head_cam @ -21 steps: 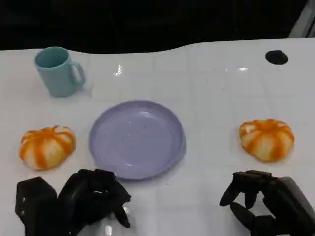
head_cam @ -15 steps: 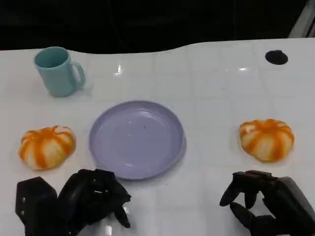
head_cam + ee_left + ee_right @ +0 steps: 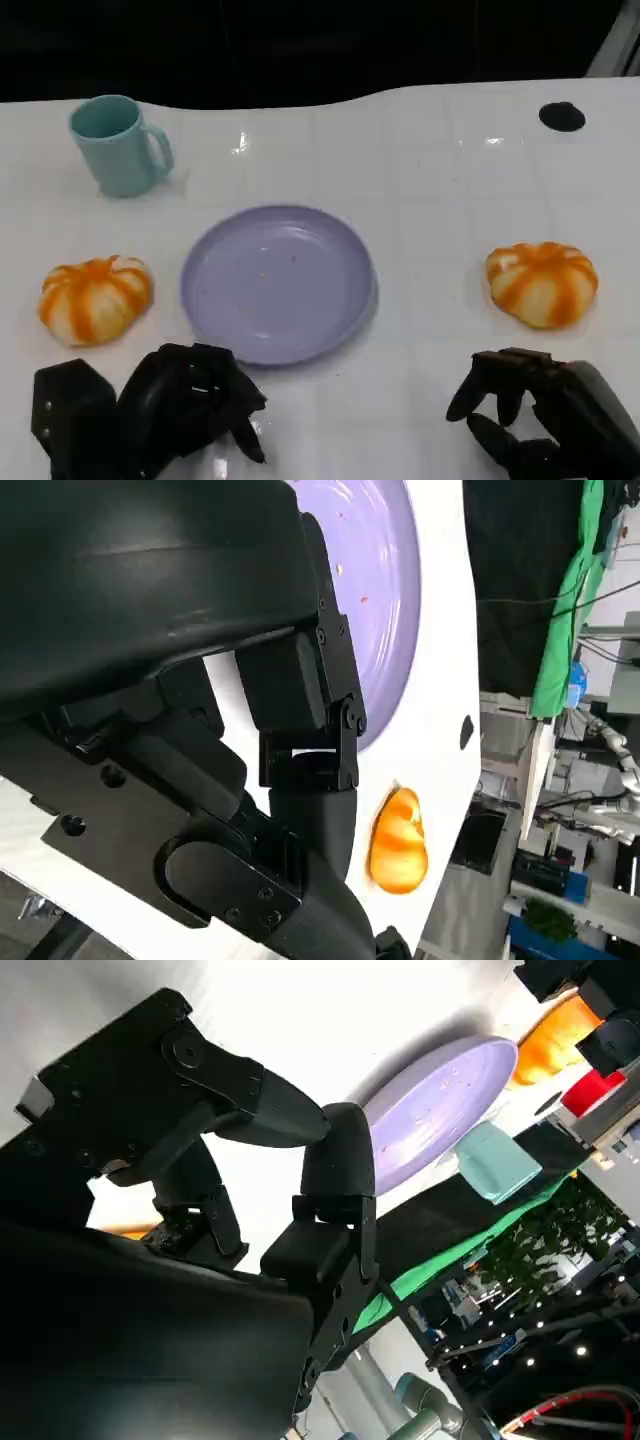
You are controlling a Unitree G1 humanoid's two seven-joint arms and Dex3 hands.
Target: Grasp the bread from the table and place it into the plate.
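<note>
hands are where they were a moment ago, nothing on the tabletop (image 3: 440, 180) has shifted, so the grasp has not begun, in my judgement. nearest, the left hand (image 3: 190, 405) sits low at the near edge with its fingers curled in on nothing, just short of the plate (image 3: 277, 283); the right hand (image 3: 520, 405) hovers at the near right, fingers bent but apart, holding nothing. just beyond each hand lies a bread: the left bread (image 3: 95, 298) beside the plate's left rim, the right bread (image 3: 541, 283) well apart from the plate on the right. either one is a short reach with bare white surface between it and the plate. farther back, the mug (image 3: 118, 145) stands upright at the far left, away from any path. a small black disc (image 3: 561, 116) lies near the far right edge, where the tabletop ends against darkness.
</note>
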